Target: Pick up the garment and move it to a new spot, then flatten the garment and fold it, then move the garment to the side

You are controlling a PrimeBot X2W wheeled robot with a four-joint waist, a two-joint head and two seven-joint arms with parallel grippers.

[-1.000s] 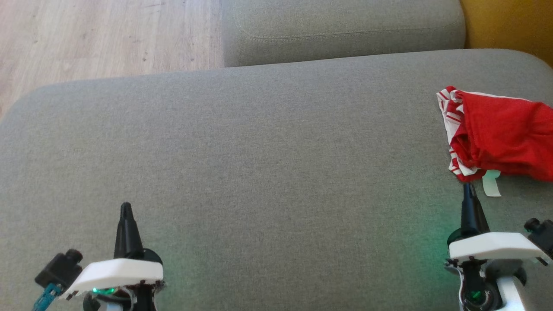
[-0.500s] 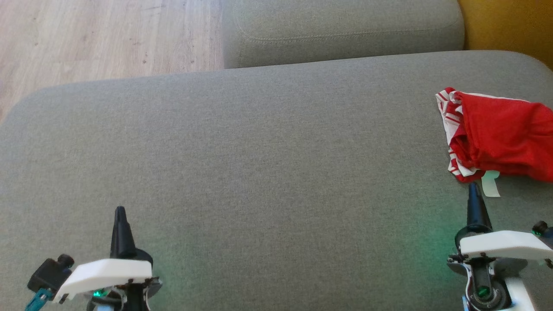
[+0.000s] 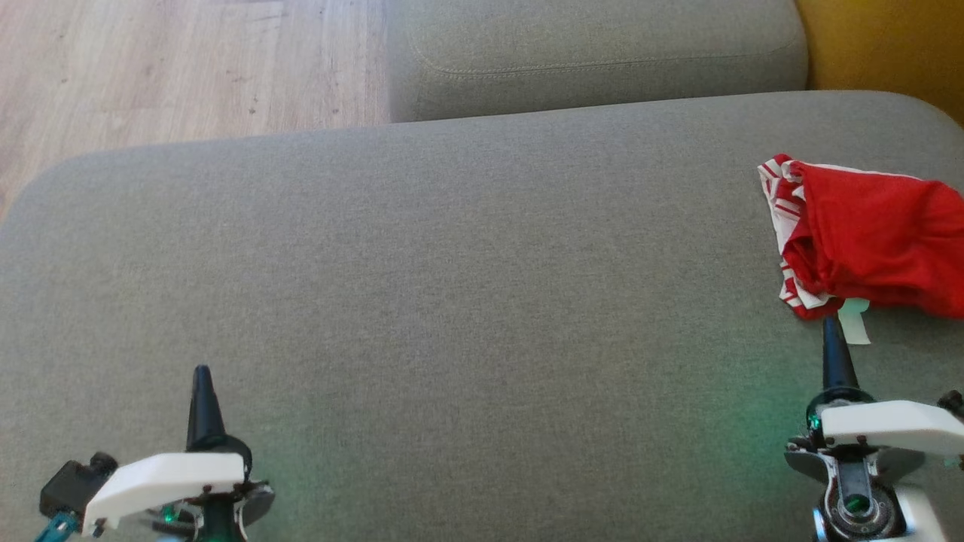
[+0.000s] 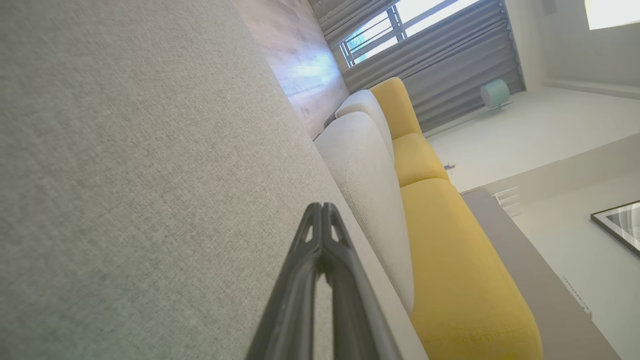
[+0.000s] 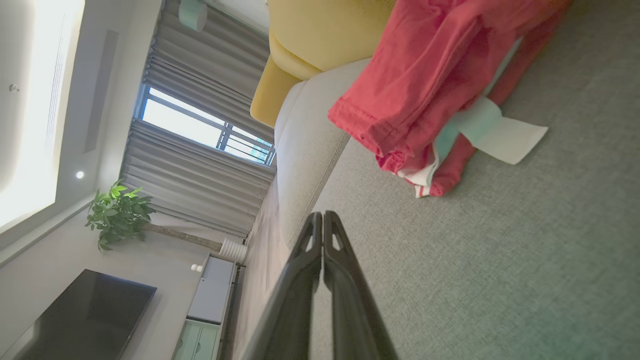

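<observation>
1. One broad grey seat cushion (image 3: 452, 248) spans the head view. A second grey cushion (image 3: 595, 53) sits behind it, with pale wooden floor (image 3: 181, 68) at the far left and a yellow cushion (image 3: 881, 45) in the far right corner.
2. A folded red garment (image 3: 874, 241), trimmed in red-and-white stripes, lies at the seat's right side, partly cut off by the frame.
3. The right gripper (image 3: 830, 325) points at the garment's near hem. Its fingers are pressed together and empty, the tip just short of the fabric.
4. The left gripper (image 3: 202, 373), likewise closed on nothing, sits well apart over bare upholstery at lower left.
5. A small pale label (image 3: 855, 324) pokes from the garment's near edge, just beside the right gripper's tip.
</observation>
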